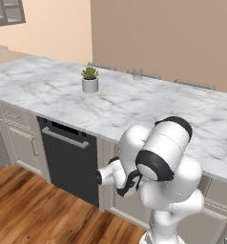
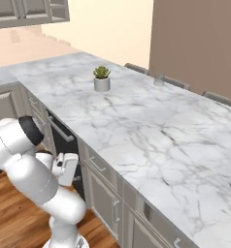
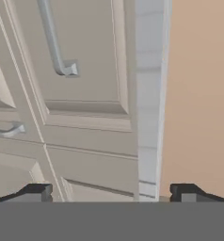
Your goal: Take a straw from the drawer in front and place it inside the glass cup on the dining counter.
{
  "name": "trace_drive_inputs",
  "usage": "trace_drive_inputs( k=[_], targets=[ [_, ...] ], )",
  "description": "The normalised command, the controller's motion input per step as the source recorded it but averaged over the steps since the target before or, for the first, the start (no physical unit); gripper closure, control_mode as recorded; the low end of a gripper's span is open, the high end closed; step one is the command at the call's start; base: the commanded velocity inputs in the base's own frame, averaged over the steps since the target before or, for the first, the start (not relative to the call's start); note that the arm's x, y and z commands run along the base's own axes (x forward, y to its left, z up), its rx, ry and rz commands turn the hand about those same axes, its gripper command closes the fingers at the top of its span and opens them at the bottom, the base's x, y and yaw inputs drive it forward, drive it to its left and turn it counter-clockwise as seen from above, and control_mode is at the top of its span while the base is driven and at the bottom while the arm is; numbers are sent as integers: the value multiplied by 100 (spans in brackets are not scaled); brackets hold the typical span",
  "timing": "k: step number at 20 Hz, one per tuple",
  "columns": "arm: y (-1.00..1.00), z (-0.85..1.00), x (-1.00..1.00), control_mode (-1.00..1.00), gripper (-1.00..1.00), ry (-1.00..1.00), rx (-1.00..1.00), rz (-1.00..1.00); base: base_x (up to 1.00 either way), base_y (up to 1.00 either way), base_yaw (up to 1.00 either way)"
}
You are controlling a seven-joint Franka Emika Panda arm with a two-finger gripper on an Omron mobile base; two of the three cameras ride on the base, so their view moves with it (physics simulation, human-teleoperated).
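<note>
I judge the task is only at its beginning: nothing is taken yet, and all the steps remain, opening the drawer, lifting the straw out, carrying it to the cup. The dining counter point(image 1: 134, 102) is the biggest thing here, a long slab of white marble with grey veins, smooth and flat, resting on beige-grey cabinets with panelled fronts. Beside these stands a black dishwasher point(image 1: 70, 159) with a silver bar. The drawer point(image 3: 81, 56) in the hand view is shut, a matte panelled front with a slim rounded silver handle point(image 3: 55, 42); the straw I cannot see, so I suppose it lies inside. My pincer point(image 3: 114, 192) stands wide open and holds nothing, facing the cabinet fronts. A small white pot with a green plant point(image 1: 90, 80) sits on the marble. The glass cup point(image 1: 137, 74), clear and cylindrical, stands near the far edge.
</note>
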Motion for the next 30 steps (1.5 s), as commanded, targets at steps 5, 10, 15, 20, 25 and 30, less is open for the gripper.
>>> trace_drive_inputs(
  k=[5,10,15,20,25,30],
  targets=[
    [0,-22,14,-100,-100,-4,-10,0,0,0,0],
    [-5,4,29,-100,-100,-4,-6,0,0,0,0],
    [-2,-4,27,-100,-100,-1,-1,0,0,0,0],
    [-15,-11,37,-100,-100,0,0,0,0,0,0],
    [-26,1,35,-100,-100,0,0,0,0,0,0],
    [-31,-3,36,-100,-100,0,0,0,0,0,0]
  ],
)
